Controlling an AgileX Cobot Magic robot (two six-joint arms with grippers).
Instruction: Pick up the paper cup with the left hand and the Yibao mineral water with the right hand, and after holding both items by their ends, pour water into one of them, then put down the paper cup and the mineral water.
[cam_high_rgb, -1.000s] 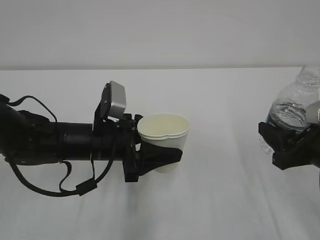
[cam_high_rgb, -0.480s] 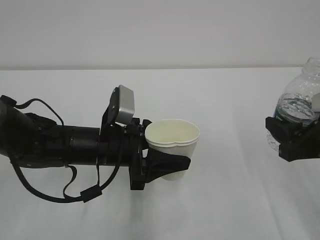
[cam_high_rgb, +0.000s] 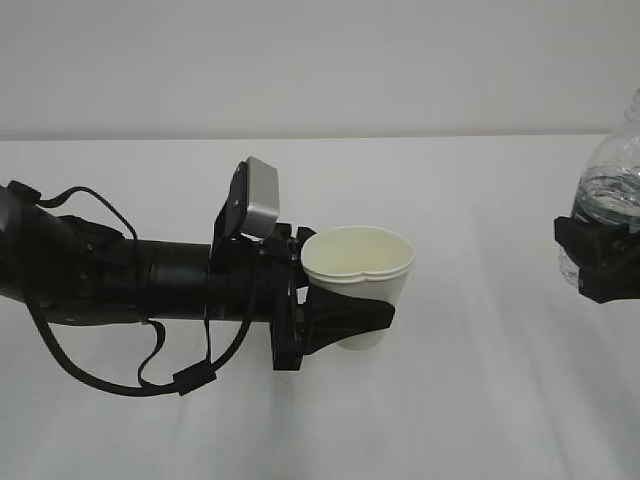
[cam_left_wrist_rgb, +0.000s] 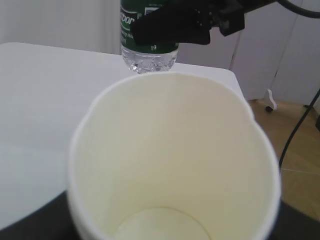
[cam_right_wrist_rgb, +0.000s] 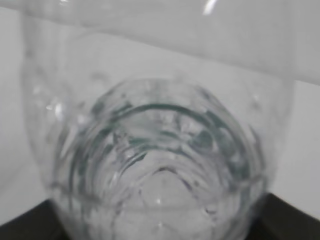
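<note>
My left gripper (cam_high_rgb: 345, 318) is shut on the white paper cup (cam_high_rgb: 358, 278) and holds it upright above the table, its rim pinched out of round. The left wrist view looks down into the cup's cream inside (cam_left_wrist_rgb: 170, 165), which looks empty. My right gripper (cam_high_rgb: 600, 260) is shut on the Yibao mineral water bottle (cam_high_rgb: 610, 195) at the right edge of the exterior view, partly cut off. The left wrist view shows that bottle (cam_left_wrist_rgb: 147, 42) with its green label, held by black fingers (cam_left_wrist_rgb: 172, 25). The right wrist view is filled by the clear bottle (cam_right_wrist_rgb: 160, 165).
A white table (cam_high_rgb: 480, 400) lies under both arms. A pale wall stands behind it. In the left wrist view the table's far corner (cam_left_wrist_rgb: 227, 75) shows, with brown floor (cam_left_wrist_rgb: 295, 145) and a black cable (cam_left_wrist_rgb: 300, 120) beyond.
My left arm has carried the cup to the right. My right gripper has carried the bottle to the right, further out of the exterior view.
</note>
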